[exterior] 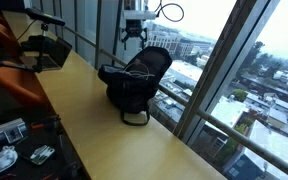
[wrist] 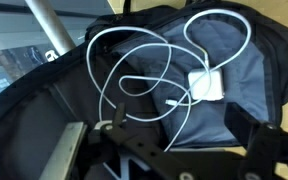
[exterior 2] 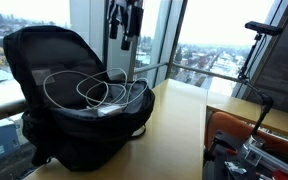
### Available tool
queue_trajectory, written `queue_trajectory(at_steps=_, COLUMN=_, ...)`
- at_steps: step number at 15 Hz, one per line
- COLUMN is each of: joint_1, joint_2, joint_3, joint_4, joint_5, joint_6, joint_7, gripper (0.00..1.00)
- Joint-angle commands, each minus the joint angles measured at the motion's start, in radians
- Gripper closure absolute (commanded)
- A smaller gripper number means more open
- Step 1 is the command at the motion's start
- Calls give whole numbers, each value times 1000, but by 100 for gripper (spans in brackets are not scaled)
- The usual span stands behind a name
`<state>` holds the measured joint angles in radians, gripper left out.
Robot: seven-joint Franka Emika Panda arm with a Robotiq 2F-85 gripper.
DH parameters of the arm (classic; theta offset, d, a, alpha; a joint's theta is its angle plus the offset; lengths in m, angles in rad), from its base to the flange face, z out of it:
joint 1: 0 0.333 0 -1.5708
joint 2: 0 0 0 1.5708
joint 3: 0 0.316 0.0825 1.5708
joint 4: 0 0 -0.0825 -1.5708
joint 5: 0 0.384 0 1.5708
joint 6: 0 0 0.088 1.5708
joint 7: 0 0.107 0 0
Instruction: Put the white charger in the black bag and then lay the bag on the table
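Observation:
The black bag [exterior: 142, 72] stands upright on the table [exterior: 114, 140] by the window, its top open; it fills the left of an exterior view [exterior 2: 39, 125]. The white charger's plug block [wrist: 209, 85] lies inside the bag on its grey lining [wrist: 249, 55]. Its thin white cable [wrist: 104, 70] curls in loops over the opening and shows in an exterior view [exterior 2: 89, 92]. My gripper [exterior: 132, 38] hangs above the bag, open and empty, apart from it. It shows in both exterior views [exterior 2: 123, 33] and in the wrist view [wrist: 179, 140].
Glass windows and a rail [exterior: 199, 105] run right behind the bag. Orange chairs [exterior: 14, 75] and a black laptop [exterior: 46, 50] stand at the table's far end. A cluttered dark bench [exterior: 24, 145] lies beside the table. An orange chair [exterior 2: 254, 135] sits nearby.

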<state>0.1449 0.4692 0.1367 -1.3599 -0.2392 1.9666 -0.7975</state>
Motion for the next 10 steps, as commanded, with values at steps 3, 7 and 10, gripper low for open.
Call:
queue_trajectory(at_steps=3, joint_1=-19, joint_2=-172, joint_3=16, joint_4=-353, joint_5=16, joint_6=164, joint_7=48, gripper=0)
queue_trajectory(at_steps=7, joint_1=-12, joint_2=-295, joint_3=30, joint_4=-569, joint_5=17, joint_6=275, joint_7=94, gripper=0)
queue_trajectory(at_steps=10, joint_1=0, joint_2=-399, joint_3=44, joint_4=-736, joint_5=13, joint_6=363, joint_7=145, gripper=0)
